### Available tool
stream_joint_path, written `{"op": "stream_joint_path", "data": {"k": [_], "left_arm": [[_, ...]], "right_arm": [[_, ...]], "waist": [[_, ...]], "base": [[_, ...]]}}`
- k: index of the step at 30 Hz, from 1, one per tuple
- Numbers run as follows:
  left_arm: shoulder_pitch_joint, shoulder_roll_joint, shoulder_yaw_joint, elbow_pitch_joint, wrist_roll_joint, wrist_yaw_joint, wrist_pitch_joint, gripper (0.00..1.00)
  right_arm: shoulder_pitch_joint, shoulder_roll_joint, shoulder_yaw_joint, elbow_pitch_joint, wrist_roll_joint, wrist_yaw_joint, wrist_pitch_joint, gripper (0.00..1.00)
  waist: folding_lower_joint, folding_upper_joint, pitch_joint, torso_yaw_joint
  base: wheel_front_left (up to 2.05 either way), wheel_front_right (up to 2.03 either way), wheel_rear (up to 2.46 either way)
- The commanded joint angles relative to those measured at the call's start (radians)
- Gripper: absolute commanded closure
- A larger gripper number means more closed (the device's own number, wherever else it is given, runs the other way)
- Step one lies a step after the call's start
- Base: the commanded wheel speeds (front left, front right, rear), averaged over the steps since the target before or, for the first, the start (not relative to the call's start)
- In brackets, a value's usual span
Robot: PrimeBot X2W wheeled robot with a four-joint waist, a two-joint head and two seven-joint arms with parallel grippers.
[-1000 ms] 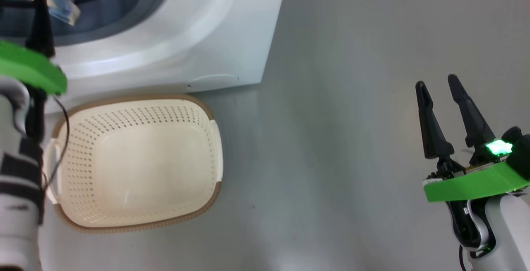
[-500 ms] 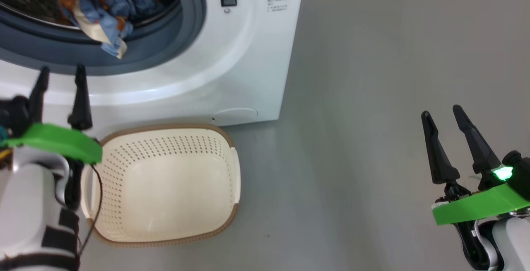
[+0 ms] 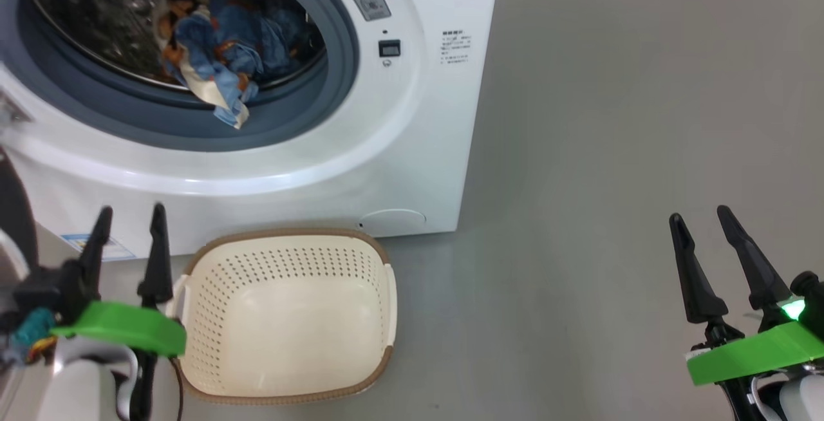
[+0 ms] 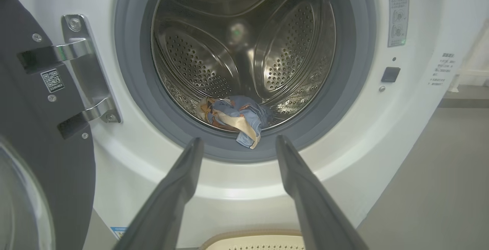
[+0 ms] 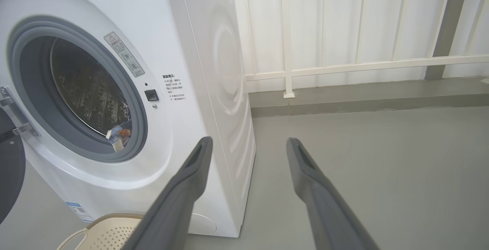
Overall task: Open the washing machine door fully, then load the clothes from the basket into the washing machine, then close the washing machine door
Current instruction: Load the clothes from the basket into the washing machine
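Near: the left gripper and right gripper, long dark fingers spread and holding nothing, flank the empty cream-white perforated plastic basket on the floor. Beyond it, the light blue printed clothes lie at the front of the steel drum inside the big white front-loading washing machine, so loading appears done and only closing remains. The black-rimmed round door, open at left, is cut off by the frame; the garment count is unclear.

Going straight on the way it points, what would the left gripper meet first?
Probably the blue printed clothes hanging over the grey rubber gasket of the white washing machine, though depth is unclear.
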Motion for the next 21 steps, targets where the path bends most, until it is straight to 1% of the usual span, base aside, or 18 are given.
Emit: {"op": "stream_joint_path", "data": {"k": [1,6,15,21], "left_arm": [[0.026,0.027,0.034,-0.047,0.019,-0.002,-0.009,0.00],[0.110,0.011,0.047,-0.099,0.019,-0.003,-0.009,0.00],[0.274,-0.019,0.086,-0.198,0.017,-0.003,-0.009,0.00],[0.337,-0.029,0.094,-0.239,0.008,-0.003,-0.009,0.00]], "right_arm": [[0.016,-0.026,0.010,-0.020,-0.007,0.005,-0.008,0.00],[0.048,-0.026,0.003,-0.020,-0.008,0.005,-0.008,0.00],[0.100,-0.023,-0.001,-0.017,-0.010,0.005,-0.008,0.00],[0.122,-0.023,-0.009,-0.023,-0.009,0.005,-0.008,0.00]], "waist": [[0.0002,0.0000,-0.029,0.018],[0.0002,0.0000,-0.061,0.028],[0.0002,0.0000,-0.126,0.023],[0.0002,0.0000,-0.142,0.024]], "base": [[0.00,0.00,0.00],[0.00,0.00,0.00],[0.00,0.00,0.00],[0.00,0.00,0.00]]}}
